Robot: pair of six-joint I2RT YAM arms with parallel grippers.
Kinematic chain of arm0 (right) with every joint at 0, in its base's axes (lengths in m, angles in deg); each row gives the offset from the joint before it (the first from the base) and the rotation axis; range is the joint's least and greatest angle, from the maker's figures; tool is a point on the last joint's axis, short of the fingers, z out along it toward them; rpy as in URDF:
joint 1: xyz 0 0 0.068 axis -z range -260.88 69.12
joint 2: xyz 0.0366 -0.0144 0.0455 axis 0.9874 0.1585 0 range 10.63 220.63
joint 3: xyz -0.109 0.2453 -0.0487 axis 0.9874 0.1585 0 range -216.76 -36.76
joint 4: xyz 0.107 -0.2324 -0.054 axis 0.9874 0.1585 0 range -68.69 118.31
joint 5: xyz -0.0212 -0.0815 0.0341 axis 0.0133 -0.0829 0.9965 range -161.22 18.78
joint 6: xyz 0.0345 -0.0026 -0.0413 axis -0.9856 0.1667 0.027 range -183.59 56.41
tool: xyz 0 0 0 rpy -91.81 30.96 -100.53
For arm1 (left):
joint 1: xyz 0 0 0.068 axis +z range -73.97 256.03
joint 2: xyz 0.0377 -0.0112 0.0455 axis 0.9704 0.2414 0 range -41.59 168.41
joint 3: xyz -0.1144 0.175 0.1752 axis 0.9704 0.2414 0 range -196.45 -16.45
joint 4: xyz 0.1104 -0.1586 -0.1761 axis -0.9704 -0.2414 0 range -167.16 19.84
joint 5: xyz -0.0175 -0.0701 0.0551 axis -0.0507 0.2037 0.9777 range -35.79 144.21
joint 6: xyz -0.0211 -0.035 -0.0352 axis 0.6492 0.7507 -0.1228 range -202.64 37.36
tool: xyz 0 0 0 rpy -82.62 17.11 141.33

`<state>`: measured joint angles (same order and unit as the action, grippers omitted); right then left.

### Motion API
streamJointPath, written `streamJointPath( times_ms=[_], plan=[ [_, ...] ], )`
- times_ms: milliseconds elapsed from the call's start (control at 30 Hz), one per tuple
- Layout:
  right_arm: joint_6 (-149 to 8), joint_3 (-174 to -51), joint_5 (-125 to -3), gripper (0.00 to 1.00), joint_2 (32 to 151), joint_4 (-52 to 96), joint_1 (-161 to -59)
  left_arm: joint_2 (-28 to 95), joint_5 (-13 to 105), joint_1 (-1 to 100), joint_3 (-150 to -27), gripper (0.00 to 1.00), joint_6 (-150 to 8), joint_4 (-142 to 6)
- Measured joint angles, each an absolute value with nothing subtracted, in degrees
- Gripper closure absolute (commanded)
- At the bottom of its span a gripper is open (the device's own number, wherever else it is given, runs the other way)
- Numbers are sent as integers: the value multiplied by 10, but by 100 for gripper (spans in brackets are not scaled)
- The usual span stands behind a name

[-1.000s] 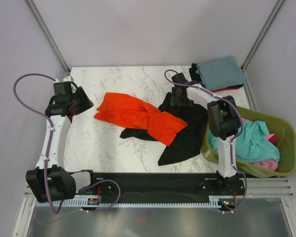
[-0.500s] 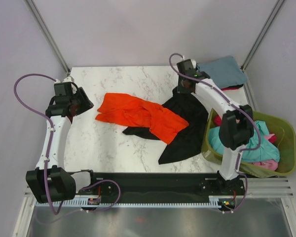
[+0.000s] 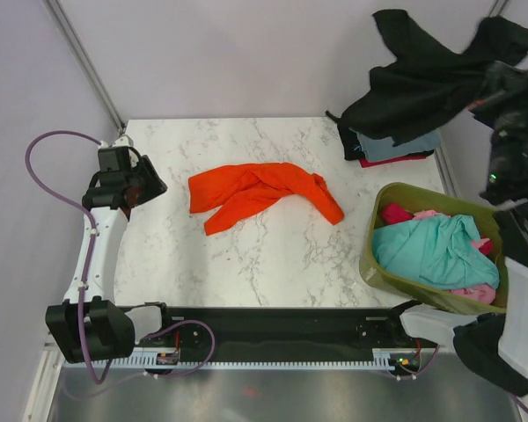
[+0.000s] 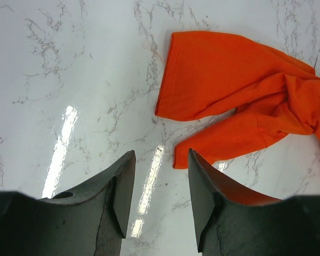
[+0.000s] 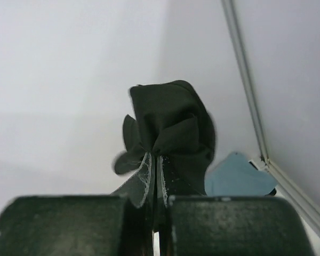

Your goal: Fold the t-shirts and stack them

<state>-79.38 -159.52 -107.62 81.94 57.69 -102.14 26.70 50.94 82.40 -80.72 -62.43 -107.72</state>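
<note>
1. High over the far right corner of the white marbled table (image 3: 246, 264), a crumpled black cloth t-shirt (image 3: 431, 79) hangs in the air, lifted off the surface.
2. The right gripper (image 5: 156, 176) has its fingers pressed together on a bunched fold of this black shirt, as the right wrist view shows.
3. Below it, a folded grey-blue t-shirt (image 3: 396, 145) lies on top of a small stack in that corner, with a red layer (image 3: 392, 161) under it. Whether the hanging shirt touches the stack cannot be told.
4. A bright orange short-sleeved t-shirt (image 3: 264, 193) lies twisted and unfolded in the middle of the table.
5. The left gripper (image 4: 157, 181) hovers just left of the orange shirt, fingers moderately apart with nothing between them.
6. An olive-green plastic basket (image 3: 374, 264) stands at the table's right edge, holding a rumpled teal t-shirt (image 3: 431, 251) with pink cloth (image 3: 480, 290) beside it.
</note>
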Motion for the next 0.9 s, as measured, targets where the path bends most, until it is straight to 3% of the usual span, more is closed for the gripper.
streamJointPath(
  times_ms=[200, 467, 767, 800, 833, 867, 900],
  plan=[
    [-778, -1586, -1134, 100, 714, 579, -1021, 266, 511, 819, -807, 49, -625, -1077],
    [-769, -1521, -1173, 100, 668, 608, -1021, 266, 511, 812, -806, 49, -626, -1077],
    [-827, -1155, -1186, 98, 608, 603, -1021, 272, 518, 780, -805, 48, -631, -1077],
    [-838, -1125, -1186, 92, 621, 611, -1021, 275, 522, 772, -805, 48, -633, -1077],
    [-851, -1100, -1185, 50, 638, 614, -1020, 278, 525, 764, -805, 48, -634, -1078],
    [-864, -1083, -1179, 26, 653, 618, -1019, 283, 527, 754, -805, 48, -636, -1078],
    [-873, -1066, -1166, 12, 666, 622, -1017, 289, 529, 742, -805, 48, -638, -1078]
  ],
)
